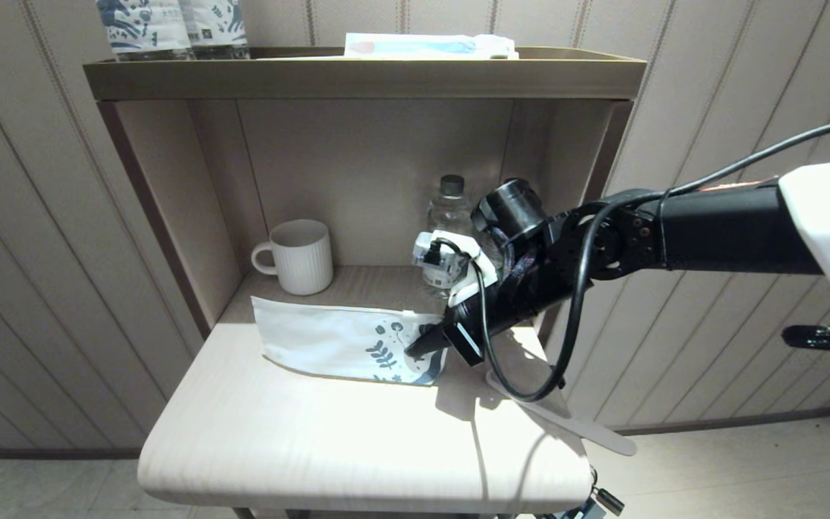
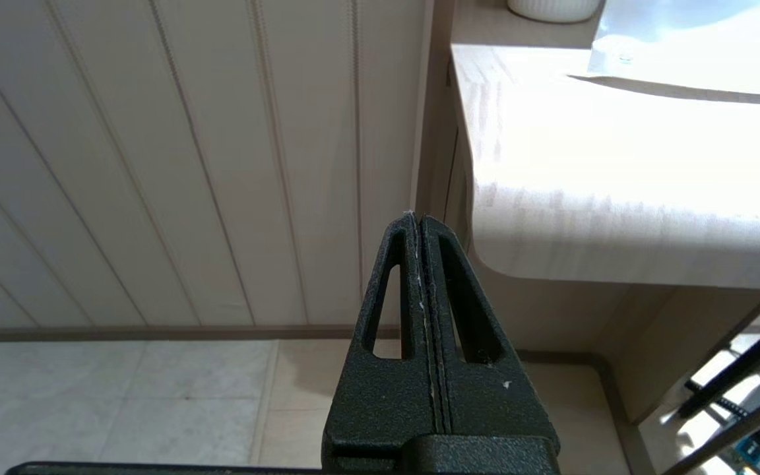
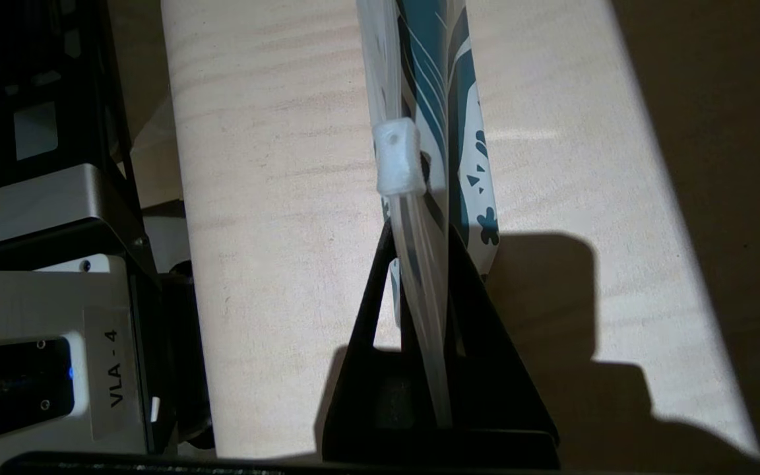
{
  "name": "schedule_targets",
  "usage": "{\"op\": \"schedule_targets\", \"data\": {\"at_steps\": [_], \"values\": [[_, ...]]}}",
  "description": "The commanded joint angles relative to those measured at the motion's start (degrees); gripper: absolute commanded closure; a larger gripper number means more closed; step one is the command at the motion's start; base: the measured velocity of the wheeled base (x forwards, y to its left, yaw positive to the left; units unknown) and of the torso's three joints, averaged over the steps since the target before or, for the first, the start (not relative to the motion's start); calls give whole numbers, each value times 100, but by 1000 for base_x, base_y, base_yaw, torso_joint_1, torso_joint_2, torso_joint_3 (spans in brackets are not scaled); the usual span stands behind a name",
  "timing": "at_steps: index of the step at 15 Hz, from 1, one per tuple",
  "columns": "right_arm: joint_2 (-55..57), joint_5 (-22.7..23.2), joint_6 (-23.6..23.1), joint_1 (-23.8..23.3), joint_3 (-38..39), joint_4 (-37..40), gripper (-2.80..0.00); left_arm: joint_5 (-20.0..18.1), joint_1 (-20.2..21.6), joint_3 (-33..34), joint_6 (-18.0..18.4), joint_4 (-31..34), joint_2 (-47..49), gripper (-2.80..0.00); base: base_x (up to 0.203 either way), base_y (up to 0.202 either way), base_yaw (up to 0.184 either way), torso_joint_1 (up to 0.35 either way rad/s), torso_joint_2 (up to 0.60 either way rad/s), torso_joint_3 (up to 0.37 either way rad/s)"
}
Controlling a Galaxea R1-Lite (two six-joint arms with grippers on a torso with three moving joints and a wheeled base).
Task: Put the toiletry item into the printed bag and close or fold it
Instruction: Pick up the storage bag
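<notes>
The printed bag (image 1: 328,340) stands on its long edge on the pale wooden table (image 1: 328,447), its leaf-printed end toward the right. My right gripper (image 1: 424,347) is shut on that printed end. In the right wrist view the bag (image 3: 469,99) stands edge-on, and the gripper (image 3: 423,231) has its clear top strip with a small white slider (image 3: 398,158) pinched between the fingers. The toiletry item (image 1: 566,422), a slim white stick, lies at the table's right edge and sticks out past it, behind the right arm's cable. My left gripper (image 2: 417,216) hangs shut and empty beside the table's left front corner.
A white ribbed mug (image 1: 301,256) and a clear bottle (image 1: 449,213) stand at the back inside the shelf niche. On the top shelf are blue-printed bottles (image 1: 170,25) and a pale blue-and-white packet (image 1: 429,47). Niche side walls flank the table's back.
</notes>
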Motion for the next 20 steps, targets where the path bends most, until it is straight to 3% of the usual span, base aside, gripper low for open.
{"op": "schedule_targets", "data": {"at_steps": [1,5,6,8,10,12,15,17,20], "values": [[-430,17,-2,-22,189,17,0,9,11,24,-7,-32,0,0,0,0,0,0,0,0],[-2040,-105,275,4,787,376,0,45,12,-160,33,30,22,0,0,0,0,0,0,0],[-2403,-205,350,68,826,685,0,6,12,-521,19,119,132,0,0,0,0,0,0,0],[-2947,-443,462,318,670,1853,0,-302,9,-1886,-40,517,652,0,0,0,0,0,0,0],[-2948,-905,493,914,74,2950,0,-955,7,-3392,-58,1122,1547,0,0,0,0,0,0,0],[-2595,-2003,481,1547,-402,3613,0,-1935,14,-4778,33,1820,2720,0,0,0,0,0,0,0],[-1967,-2496,465,1997,-1181,4175,0,-2935,-56,-6272,753,2865,4403,0,0,0,0,0,0,0],[-1685,-2704,392,2153,-1225,4156,0,-3503,-437,-7056,1209,3414,5393,0,0,0,0,0,0,0],[-1320,-2775,337,2162,-1228,3058,0,-4033,-1272,-7488,1402,3565,6439,0,0,0,0,0,0,0]]}}
